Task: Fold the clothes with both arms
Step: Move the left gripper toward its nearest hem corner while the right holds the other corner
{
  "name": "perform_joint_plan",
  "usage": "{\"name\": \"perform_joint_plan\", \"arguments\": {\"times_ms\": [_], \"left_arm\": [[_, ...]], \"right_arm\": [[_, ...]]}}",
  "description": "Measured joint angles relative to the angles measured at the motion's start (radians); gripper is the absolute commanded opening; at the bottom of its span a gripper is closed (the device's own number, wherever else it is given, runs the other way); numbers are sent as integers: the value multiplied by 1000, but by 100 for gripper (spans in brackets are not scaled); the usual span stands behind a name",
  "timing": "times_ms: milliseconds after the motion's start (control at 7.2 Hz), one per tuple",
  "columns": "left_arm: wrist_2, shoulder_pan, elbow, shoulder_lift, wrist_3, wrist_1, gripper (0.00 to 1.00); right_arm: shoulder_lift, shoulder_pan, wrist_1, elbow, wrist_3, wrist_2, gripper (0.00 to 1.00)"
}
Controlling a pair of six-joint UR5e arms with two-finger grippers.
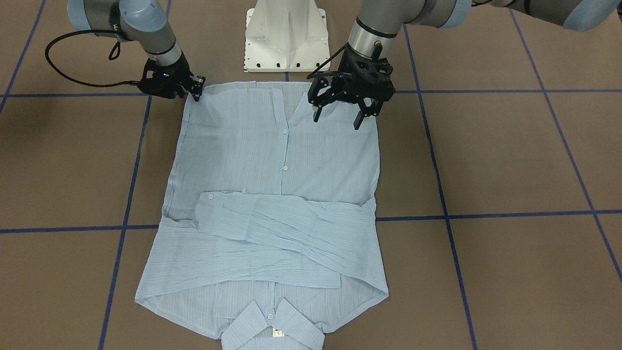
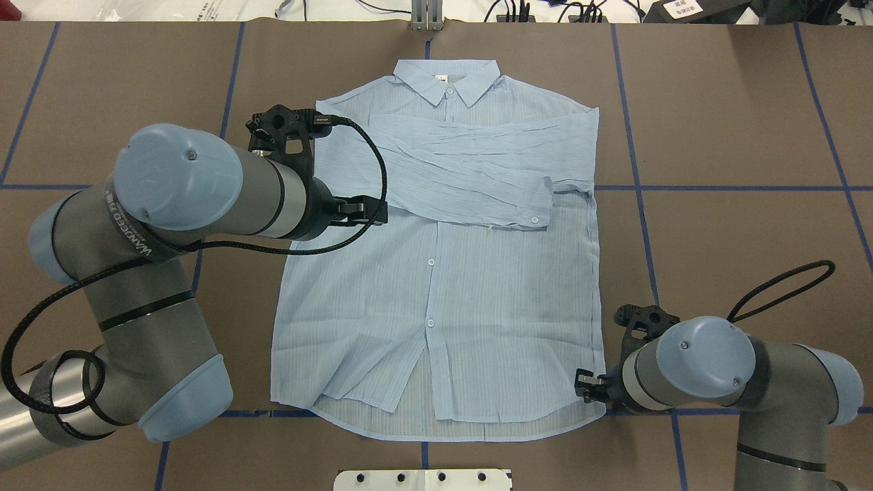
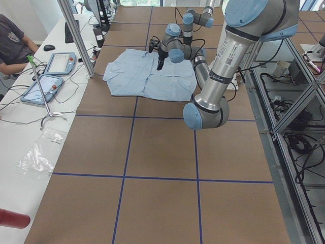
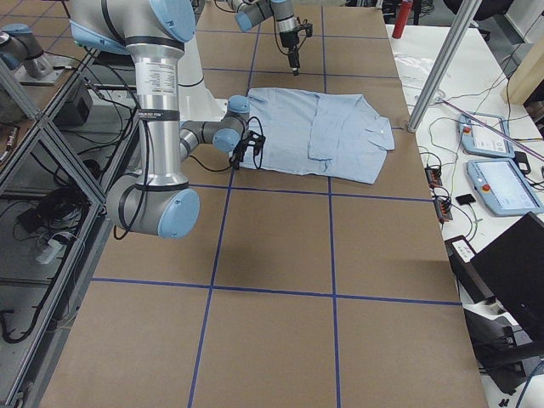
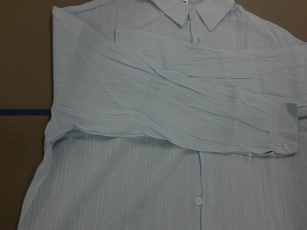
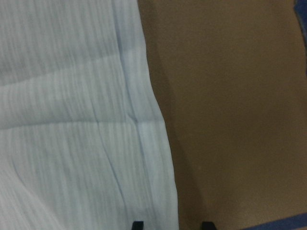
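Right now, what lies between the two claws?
The hem end of the shirt spans the gap between the right claw and left claw, seen best in the front-facing view.

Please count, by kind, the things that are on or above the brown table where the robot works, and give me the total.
Light-blue shirt: 1
Black grippers: 2, the left gripper and the right gripper
White base pedestal: 1
Total: 4

Left tool (image 1: 336,122) and right tool (image 1: 198,90), jaws apart.
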Motion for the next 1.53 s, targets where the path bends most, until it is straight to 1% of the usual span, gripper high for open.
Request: {"name": "perform_joint_plan", "arguments": {"times_ms": [278,417,556,834,973,1529], "left_arm": [[0,0,0,-1,-1,0,100],[0,0,0,-1,-3,0,100],[0,0,0,-1,-3,0,100],[0,0,0,-1,-4,0,100],[1,0,0,-1,-4,0,100],[1,1,1,8,-5,0,100]], "right_arm": [[-2,-6,0,1,0,0,51],[-4,-9,0,0,0,0,49],[-5,-12,0,-1,0,1,38],[-6,-17,0,0,0,1,9],[-5,-18,0,1,0,1,0],[-4,-25,-9,22,0,2,0]]}}
